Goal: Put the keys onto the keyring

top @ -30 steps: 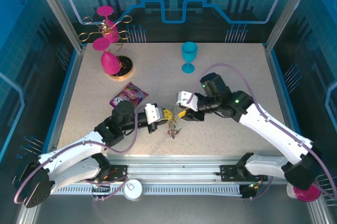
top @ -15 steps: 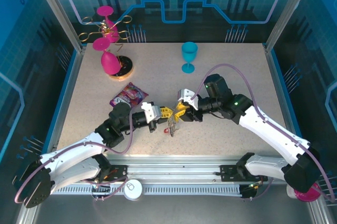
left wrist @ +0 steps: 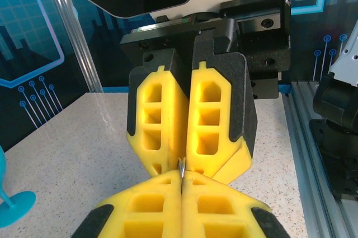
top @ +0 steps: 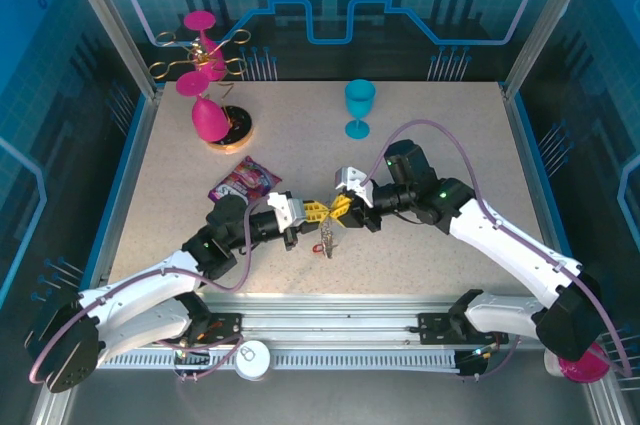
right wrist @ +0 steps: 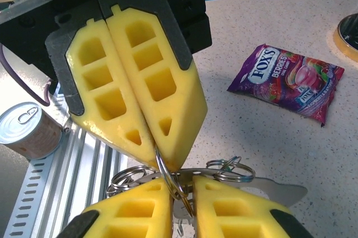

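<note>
Tip to tip, on the near side of the goblet (top: pixel 359 105): left fingers (right wrist: pixel 162 87) clamp the keyring (right wrist: pixel 168 173). Right fingers (left wrist: pixel 215 115), nearly closed, do not pinch it yet. Keys (top: pixel 327 238) hang below, toward the counter (top: pixel 420 145).

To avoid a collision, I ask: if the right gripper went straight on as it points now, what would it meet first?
The left gripper, tip to tip with the right gripper; only the keyring the left one pinches lies between them.

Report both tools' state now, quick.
Left tool: closed, pinching the keyring at its fingertips.
Right tool: slightly open at the same keyring, tip to tip with the left tool.
</note>
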